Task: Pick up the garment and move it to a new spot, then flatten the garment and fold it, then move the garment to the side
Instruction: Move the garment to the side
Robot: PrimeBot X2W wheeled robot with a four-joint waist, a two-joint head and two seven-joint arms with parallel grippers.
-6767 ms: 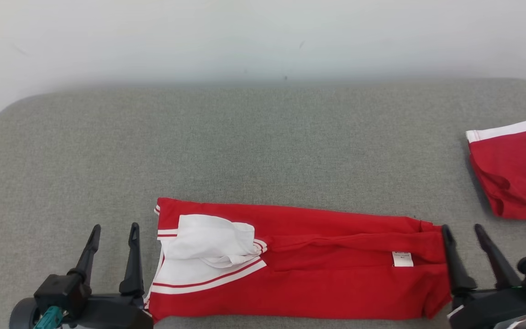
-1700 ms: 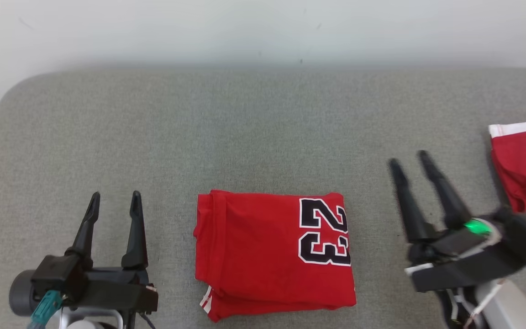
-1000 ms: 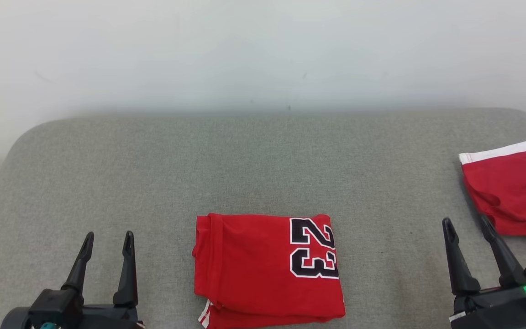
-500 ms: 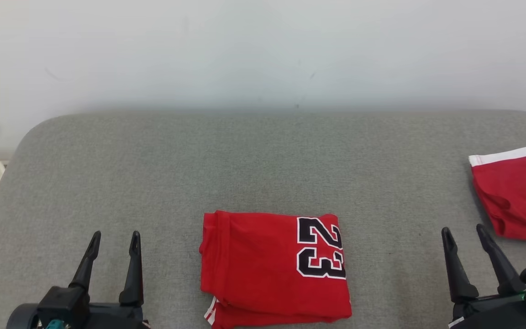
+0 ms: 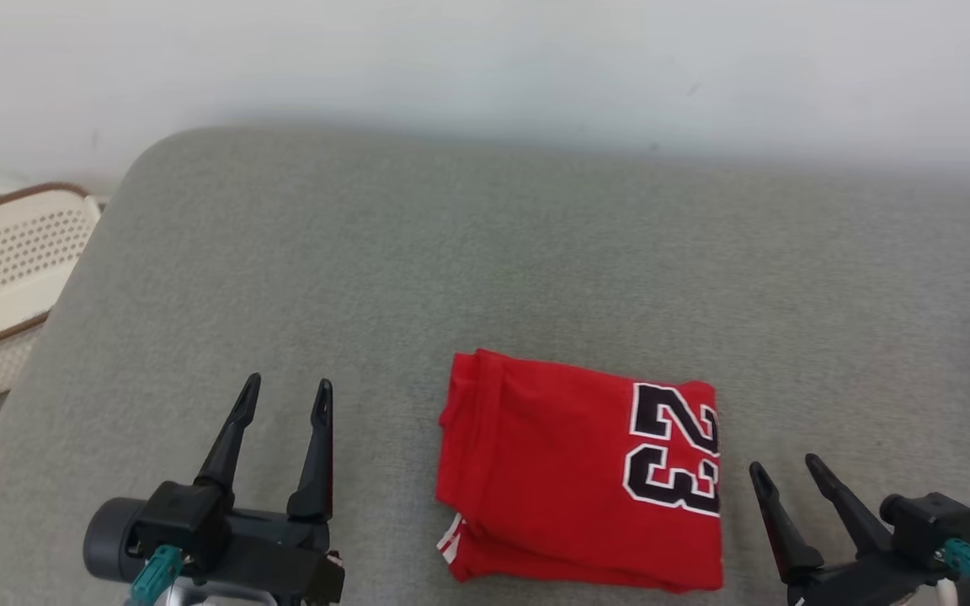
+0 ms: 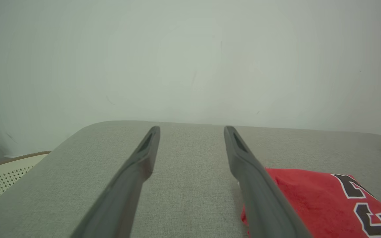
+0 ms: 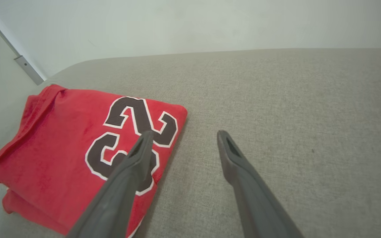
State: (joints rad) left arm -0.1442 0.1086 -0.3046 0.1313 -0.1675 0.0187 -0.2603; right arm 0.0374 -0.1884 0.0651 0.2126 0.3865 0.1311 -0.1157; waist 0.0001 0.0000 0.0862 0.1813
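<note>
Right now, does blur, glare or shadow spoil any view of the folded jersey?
Head view: soft even light, no glare, folded jersey and its 23 sharp. Left wrist view: left fingers close and blurred, one covering the jersey's edge. Right wrist view: fabric crisp, though one of the right fingers overlaps the number.

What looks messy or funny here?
Little stands out. The folded red jersey lies neat on the grey cushion, slightly askew, with a white-striped edge poking out at its near left corner.
</note>
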